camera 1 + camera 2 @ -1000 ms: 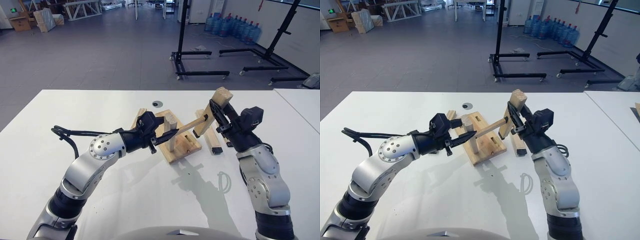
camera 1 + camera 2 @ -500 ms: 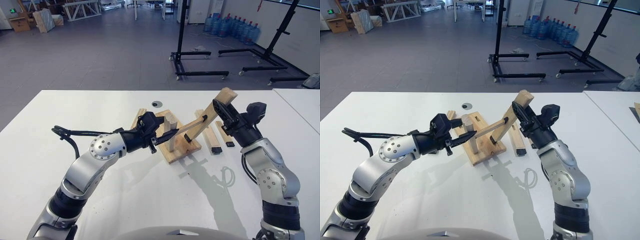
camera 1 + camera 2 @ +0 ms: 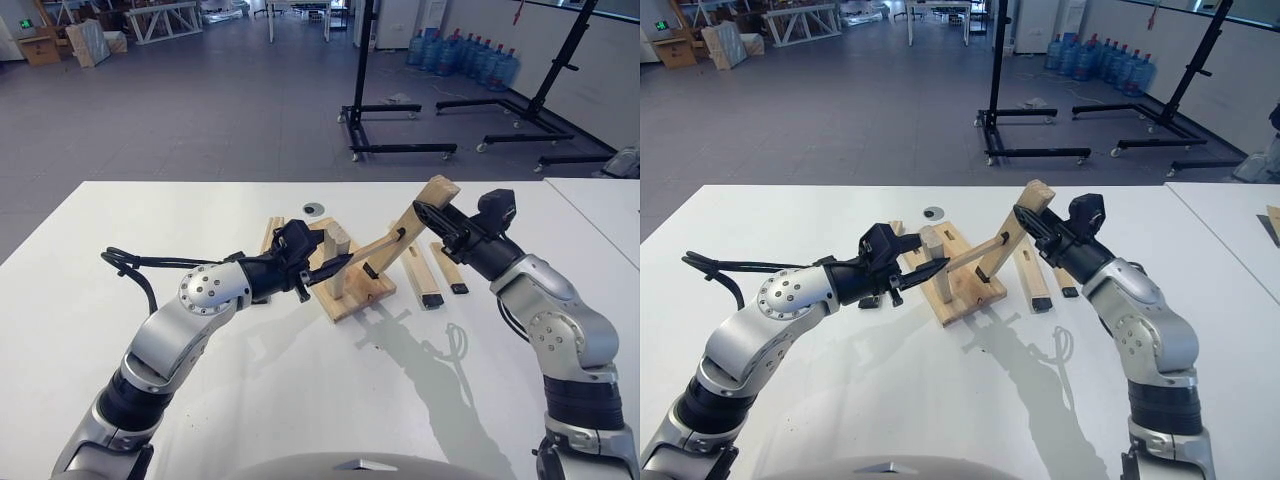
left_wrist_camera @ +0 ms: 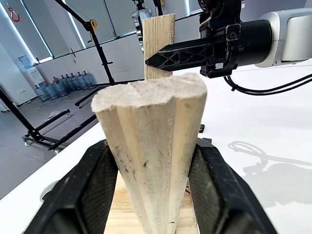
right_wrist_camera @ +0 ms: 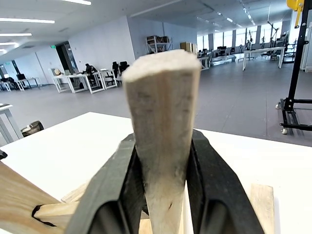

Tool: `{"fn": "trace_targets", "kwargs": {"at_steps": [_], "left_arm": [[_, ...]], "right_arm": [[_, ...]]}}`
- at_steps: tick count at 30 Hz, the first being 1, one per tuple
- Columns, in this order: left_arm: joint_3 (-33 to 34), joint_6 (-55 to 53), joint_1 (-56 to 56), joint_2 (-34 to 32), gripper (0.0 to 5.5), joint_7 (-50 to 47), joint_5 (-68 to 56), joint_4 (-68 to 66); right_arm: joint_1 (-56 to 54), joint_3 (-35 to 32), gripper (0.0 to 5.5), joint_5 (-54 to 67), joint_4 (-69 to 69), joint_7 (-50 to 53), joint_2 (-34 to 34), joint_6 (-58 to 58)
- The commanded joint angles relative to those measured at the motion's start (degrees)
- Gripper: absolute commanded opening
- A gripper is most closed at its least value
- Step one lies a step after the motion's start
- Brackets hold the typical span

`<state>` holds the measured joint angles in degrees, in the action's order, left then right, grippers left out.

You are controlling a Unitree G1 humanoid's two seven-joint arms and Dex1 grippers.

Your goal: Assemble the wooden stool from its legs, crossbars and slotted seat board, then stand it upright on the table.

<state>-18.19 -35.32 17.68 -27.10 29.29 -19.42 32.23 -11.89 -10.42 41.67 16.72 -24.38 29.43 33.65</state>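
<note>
The slotted seat board [image 3: 342, 305] lies flat mid-table. One wooden leg [image 3: 340, 262] stands upright in it, and my left gripper [image 3: 328, 268] is shut on that leg [image 4: 151, 146], its fingers [image 4: 92, 187] pressed to both sides. My right gripper [image 3: 432, 213] is shut on a second leg [image 3: 425, 205], which it holds tilted above the board's right side. A crossbar [image 3: 375, 248] sticks out of the upright leg toward this tilted one. In the right wrist view the held leg [image 5: 161, 126] sits between the black fingers [image 5: 119, 190].
Loose wooden pieces lie right of the board: a long one [image 3: 421, 272] with a black end and a shorter one [image 3: 447, 265]. More sticks [image 3: 268, 233] lie behind my left gripper. A round table hole [image 3: 314, 208] is beyond. A second table [image 3: 600, 205] adjoins at right.
My right arm has swung its elbow outward and tipped its leg further over, bringing the leg's lower end toward the board. My left gripper stayed on the upright leg.
</note>
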Motion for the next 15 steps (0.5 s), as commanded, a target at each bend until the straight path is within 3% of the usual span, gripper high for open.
{"fn": "trace_targets", "kwargs": {"at_steps": [1, 15], "left_arm": [[-3.1, -2.7, -0.7, -1.3, 2.02, 1.3, 2.6, -3.0], [-3.8, -2.9, -2.2, -0.8, 2.02, 0.5, 2.9, -2.2]], "right_arm": [[3.9, 10.7, 1.0, -4.1, -2.9, 1.8, 1.3, 12.8], [-4.6, 3.4, 1.0, 4.7, 8.3, 11.3, 1.7, 20.4]]}}
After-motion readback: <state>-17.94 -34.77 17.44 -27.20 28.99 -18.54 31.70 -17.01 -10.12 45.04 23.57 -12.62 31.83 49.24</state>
